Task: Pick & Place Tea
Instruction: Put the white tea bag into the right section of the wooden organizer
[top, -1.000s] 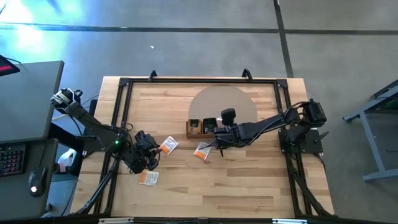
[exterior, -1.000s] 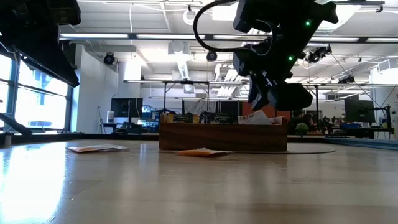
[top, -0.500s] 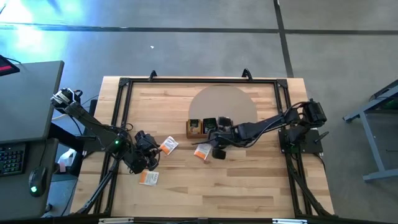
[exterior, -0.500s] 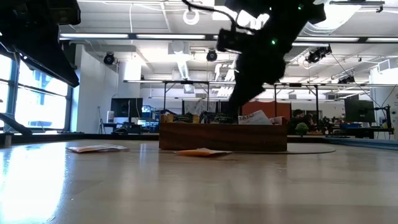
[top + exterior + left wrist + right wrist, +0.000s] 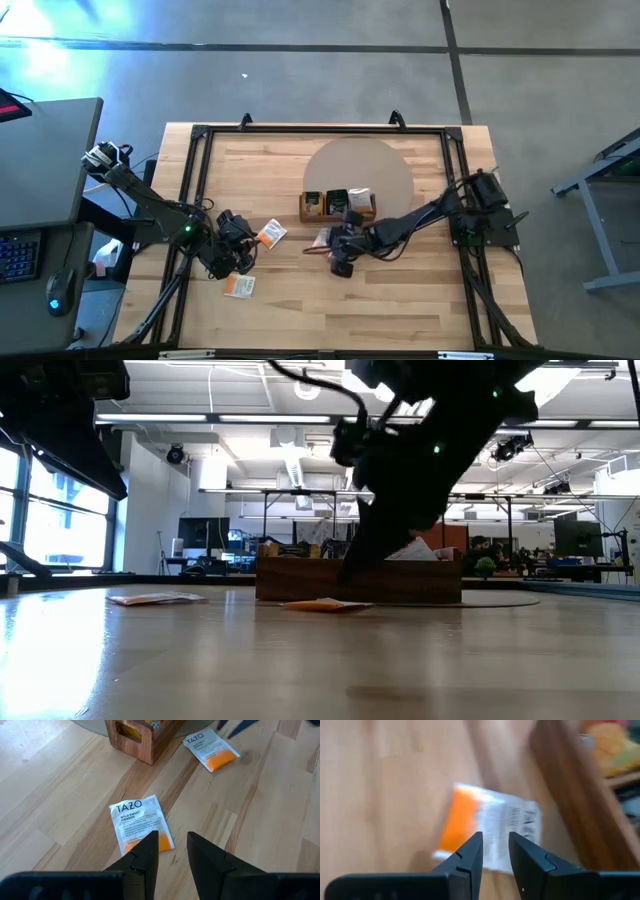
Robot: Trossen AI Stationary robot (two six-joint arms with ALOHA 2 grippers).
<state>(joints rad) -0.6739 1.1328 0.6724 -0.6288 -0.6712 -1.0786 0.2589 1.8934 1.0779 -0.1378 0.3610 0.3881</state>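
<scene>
Looking down: the high view has the right gripper (image 5: 338, 258) low over the worktop (image 5: 330, 310), just in front of the tray (image 5: 338, 206), over a white-and-orange packet (image 5: 322, 240) that peeks out beside it.
Left arm: its left gripper (image 5: 243, 256) waits near the worktop's left side, beside a second packet (image 5: 270, 234); a third packet (image 5: 238, 285) lies a little nearer the front edge.
Tray: packets sit in its compartments.
Low view: the dark right arm hangs in front of the tray (image 5: 300, 582); an orange packet (image 5: 325, 603) lies flat just before it, another packet (image 5: 155, 598) lies farther left.
Left wrist view: fingers (image 5: 147, 851) stand slightly apart, gripping nothing, above a "Wild Sweet Orange" packet (image 5: 140, 822); another packet (image 5: 210, 750) lies by the tray corner (image 5: 137, 737).
Right wrist view: fingers (image 5: 470, 852) stand narrowly apart, empty, over the white-and-orange packet (image 5: 487, 832) beside the tray wall (image 5: 570, 785).
</scene>
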